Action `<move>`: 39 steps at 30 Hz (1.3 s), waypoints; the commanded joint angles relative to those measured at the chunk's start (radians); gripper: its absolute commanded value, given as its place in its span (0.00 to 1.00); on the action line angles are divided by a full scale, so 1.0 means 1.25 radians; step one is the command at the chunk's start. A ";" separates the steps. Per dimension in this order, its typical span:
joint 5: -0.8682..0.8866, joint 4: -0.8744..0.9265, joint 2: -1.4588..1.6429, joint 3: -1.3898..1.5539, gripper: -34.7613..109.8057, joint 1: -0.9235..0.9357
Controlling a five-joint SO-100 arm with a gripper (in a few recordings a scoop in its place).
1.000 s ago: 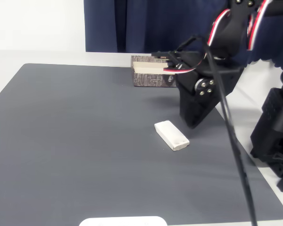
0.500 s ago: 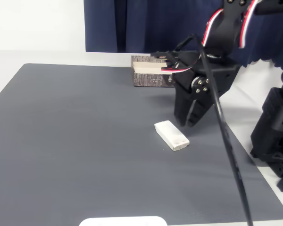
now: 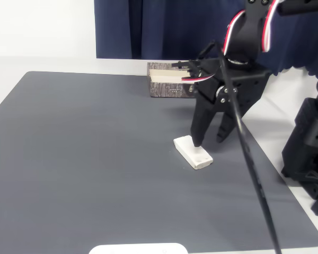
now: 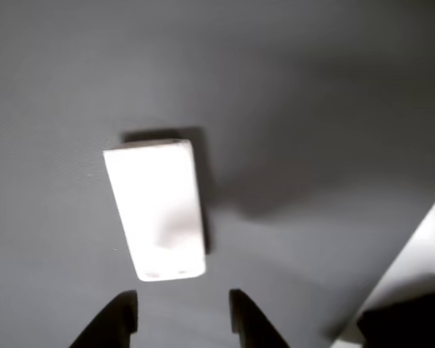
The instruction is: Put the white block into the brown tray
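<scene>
Tool [image 3: 211, 142] hangs released over the block [image 3: 193, 152] on the worktop [image 3: 95, 159]; it should straddle the short sides squarely before clenching, tray [image 3: 169, 80] behind.

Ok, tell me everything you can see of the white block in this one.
The white block is a small off-white rectangular slab with rounded edges and a smooth matte surface. It lies flat on the dark grey mat, set diagonally in the fixed view, well clear of the brown tray. The open gripper hangs right over it, jaws spread; one fingertip looks at or near its far end, contact unclear. It is not lifted.
</scene>
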 commanded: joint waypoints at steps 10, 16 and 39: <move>0.067 0.050 -0.010 -0.034 0.60 0.013; 0.070 0.077 -0.018 -0.043 0.60 0.016; -0.042 -0.013 -0.221 -0.119 0.60 0.032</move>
